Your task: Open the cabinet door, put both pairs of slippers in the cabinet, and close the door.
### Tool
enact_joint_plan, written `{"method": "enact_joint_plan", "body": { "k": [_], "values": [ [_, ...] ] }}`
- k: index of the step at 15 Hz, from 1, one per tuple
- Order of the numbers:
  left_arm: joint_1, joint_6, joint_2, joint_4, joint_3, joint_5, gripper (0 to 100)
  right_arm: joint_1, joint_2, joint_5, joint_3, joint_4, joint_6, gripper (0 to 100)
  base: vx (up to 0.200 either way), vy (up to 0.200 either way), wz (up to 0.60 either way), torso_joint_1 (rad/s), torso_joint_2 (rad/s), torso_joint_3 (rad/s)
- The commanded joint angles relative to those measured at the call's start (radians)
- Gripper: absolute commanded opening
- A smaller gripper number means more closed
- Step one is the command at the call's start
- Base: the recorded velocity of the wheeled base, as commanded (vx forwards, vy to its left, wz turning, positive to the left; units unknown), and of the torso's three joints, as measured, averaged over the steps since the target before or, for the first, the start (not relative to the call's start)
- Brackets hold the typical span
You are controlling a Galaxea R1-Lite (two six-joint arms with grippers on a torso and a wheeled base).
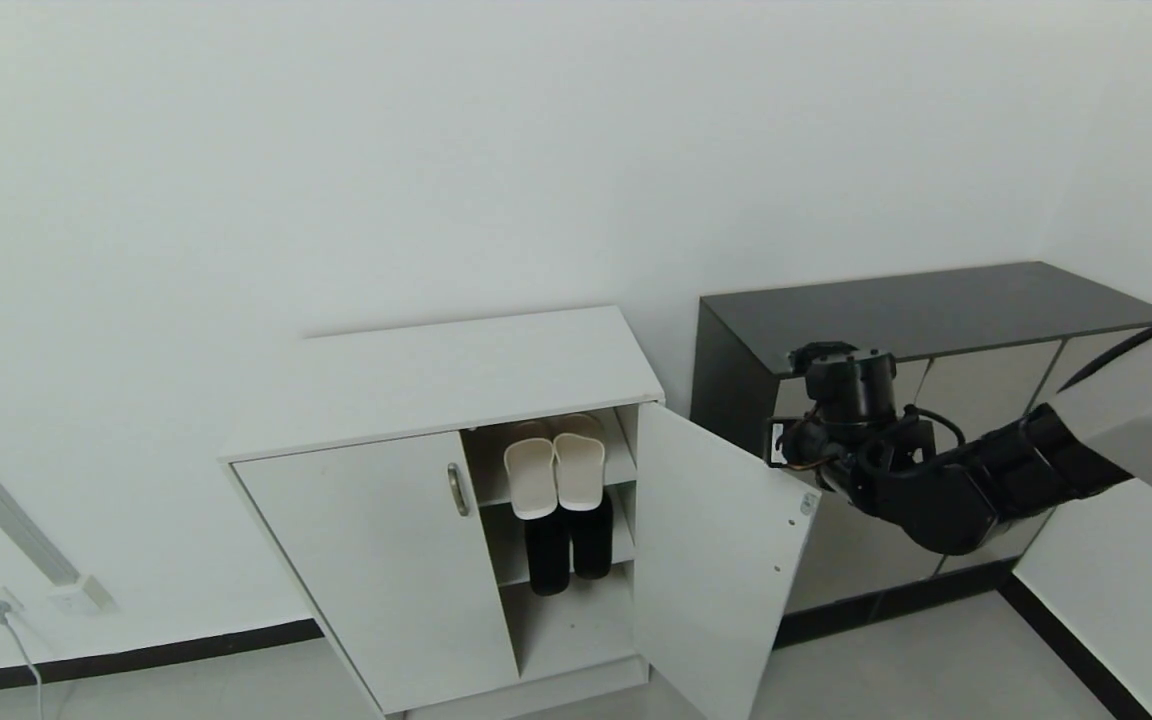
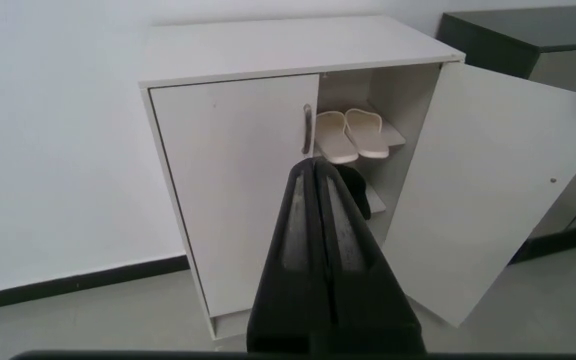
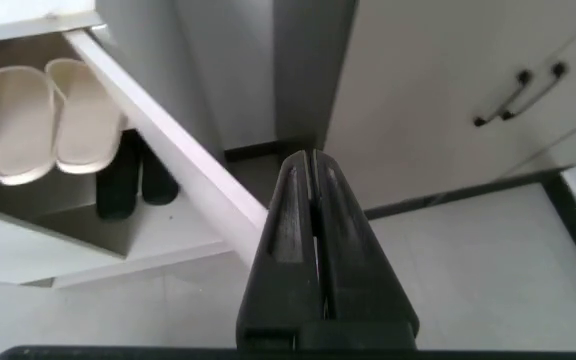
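Inside the white cabinet (image 1: 456, 372), you have the white slippers (image 1: 556, 475) on the upper shelf (image 1: 622, 468) and the black slippers (image 1: 569, 548) just below, the right door (image 1: 716, 545) standing open. Your right gripper (image 3: 314, 158) sits by that door's free edge, fingers (image 3: 293, 205) pressed together, empty; your left gripper (image 2: 314, 166) is likewise closed, empty.

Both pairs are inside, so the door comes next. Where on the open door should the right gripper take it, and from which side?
Probably the open door near its free edge, farthest from the hinges. Come from its outer face, the dark cabinet side, where the right gripper is; the panel is flat, so push.
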Motion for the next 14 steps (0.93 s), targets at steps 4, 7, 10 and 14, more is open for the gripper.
{"method": "enact_joint_plan", "body": {
  "k": [4,7,10,14],
  "values": [
    [0.0,0.001,0.001,0.0,0.0,0.0,0,-0.031,0.121,0.01,-0.072,0.001,0.003,0,0.0,0.0,0.0,0.0,0.0,0.0],
    [0.0,0.001,0.001,0.0,0.0,0.0,0,-0.032,0.136,0.024,-0.072,0.003,0.004,0,0.0,0.0,0.0,0.0,0.0,0.0],
    [0.0,0.0,0.001,0.0,0.0,0.0,0,-0.031,0.144,0.024,-0.072,0.003,0.004,0,0.0,0.0,0.0,0.0,0.0,0.0],
    [0.0,0.0,0.001,0.0,0.0,0.002,0,-0.012,0.142,0.024,-0.058,0.003,0.006,0,0.0,0.0,0.0,0.0,0.0,0.0]
  ]
}}
